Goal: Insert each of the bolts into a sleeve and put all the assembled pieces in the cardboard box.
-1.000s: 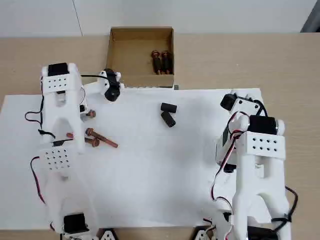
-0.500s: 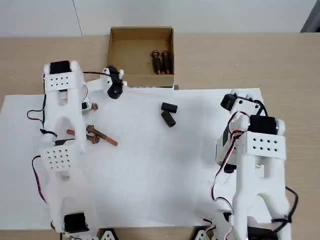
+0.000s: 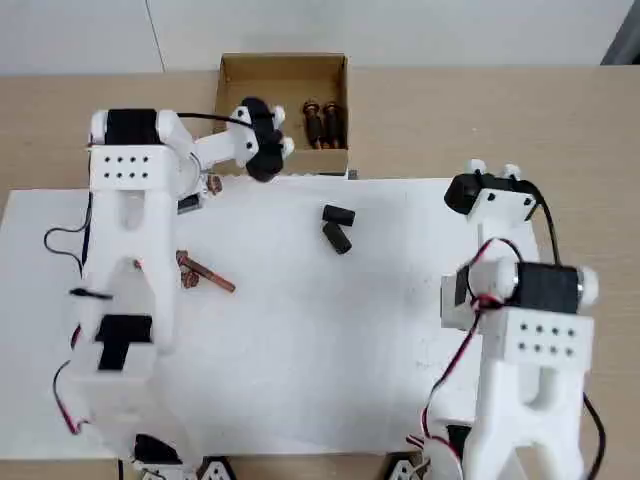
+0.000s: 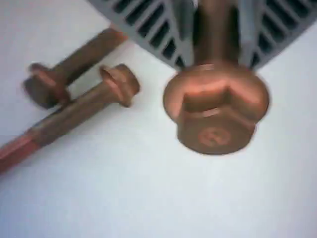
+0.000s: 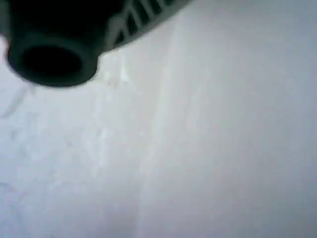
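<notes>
— What's in the open brown cardboard box (image 3: 232, 110)?
— Two sleeved copper bolts (image 3: 323, 122), side by side by its right wall.
— And the hands?
— The left hand (image 4: 214, 44) clamps a copper flange-head bolt (image 4: 216, 106) over the white sheet (image 3: 330, 350). The right hand (image 5: 64, 20) grips a black tubular sleeve (image 5: 49, 59). Two loose black sleeves (image 3: 337, 227) lie mid-sheet.

Nothing legible; the bolt (image 4: 216, 106) bears a blurred stamp.

Held bolt (image 4: 216, 111): shank buried inside left gripper (image 4: 215, 29), runs off frame edge. One loose bolt (image 4: 74, 111): shank tip cut by edge. Sleeve (image 5: 49, 59): blurred, body cropped at frame edge. From above, bolt pair (image 3: 200, 275) partly under left arm (image 3: 125, 230), heads too small to separate.
</notes>
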Controlling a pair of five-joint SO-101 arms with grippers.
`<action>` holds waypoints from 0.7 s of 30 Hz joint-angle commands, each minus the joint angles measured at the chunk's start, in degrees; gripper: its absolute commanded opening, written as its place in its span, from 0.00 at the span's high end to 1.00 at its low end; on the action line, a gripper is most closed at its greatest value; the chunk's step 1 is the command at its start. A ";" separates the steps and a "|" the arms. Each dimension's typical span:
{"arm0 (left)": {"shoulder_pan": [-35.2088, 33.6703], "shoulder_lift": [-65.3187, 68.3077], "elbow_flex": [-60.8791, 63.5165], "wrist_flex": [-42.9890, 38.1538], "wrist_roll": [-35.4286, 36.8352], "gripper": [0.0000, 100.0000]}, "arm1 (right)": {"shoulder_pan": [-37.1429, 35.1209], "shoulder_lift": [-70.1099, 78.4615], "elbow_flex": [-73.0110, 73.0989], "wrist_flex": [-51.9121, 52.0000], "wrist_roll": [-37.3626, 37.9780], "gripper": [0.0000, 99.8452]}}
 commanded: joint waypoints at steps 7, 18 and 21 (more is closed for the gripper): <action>6.51 -21.45 9.63 1.23 20.92 0.99 | 0.57 -13.85 -2.64 0.66 0.62 1.00; 10.73 -40.18 25.54 0.88 32.35 0.99 | 0.57 -19.74 -2.64 0.31 0.53 1.00; 11.25 -45.36 30.81 -0.26 37.27 1.00 | 0.57 -20.97 -2.64 0.31 0.35 1.00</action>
